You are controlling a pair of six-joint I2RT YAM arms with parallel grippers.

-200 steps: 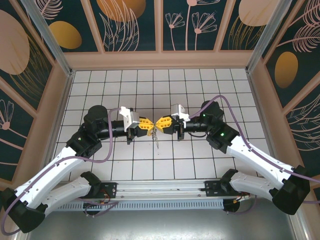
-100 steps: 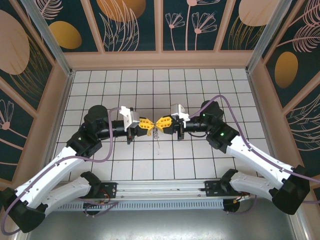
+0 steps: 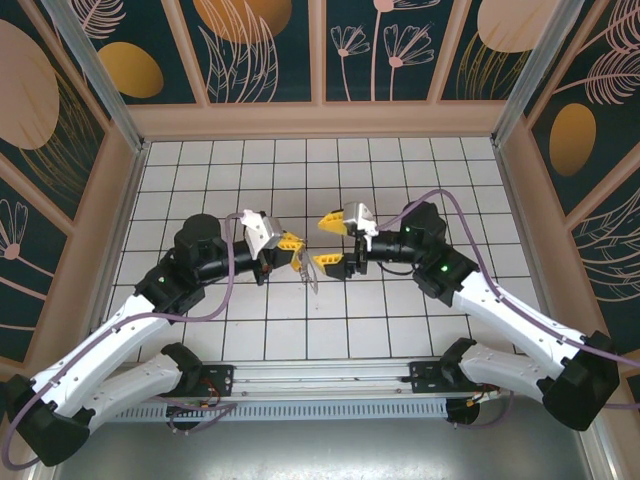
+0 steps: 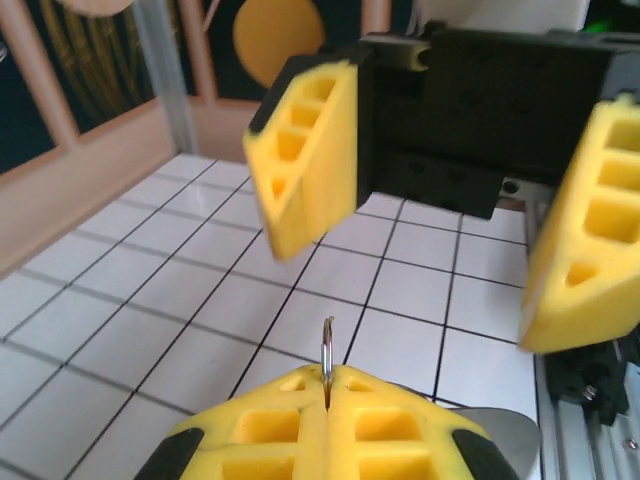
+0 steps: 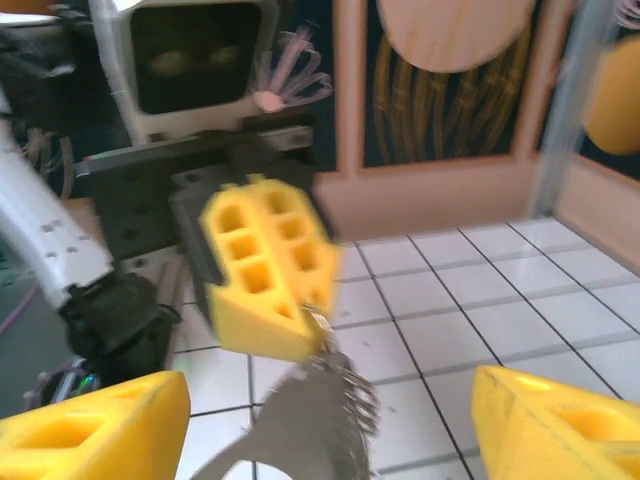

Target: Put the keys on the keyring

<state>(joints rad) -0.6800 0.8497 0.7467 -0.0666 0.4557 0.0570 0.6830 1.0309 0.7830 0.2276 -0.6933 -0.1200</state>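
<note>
My left gripper (image 4: pixel 327 390) is clenched on the keyring (image 5: pixel 300 420), which hangs above the surface's (image 3: pixel 400 170) centre. My right gripper (image 3: pixel 328 241) is released, its jaws spread wide just beside the keyring.

You're looking down on a white tile table (image 3: pixel 420 170), dark grid lines crossing it. A tan wooden rim (image 3: pixel 320 122) is bordering its far side. A metal rail (image 3: pixel 320 376) is running along its near edge, carrying the arm bases (image 3: pixel 198 372).
</note>
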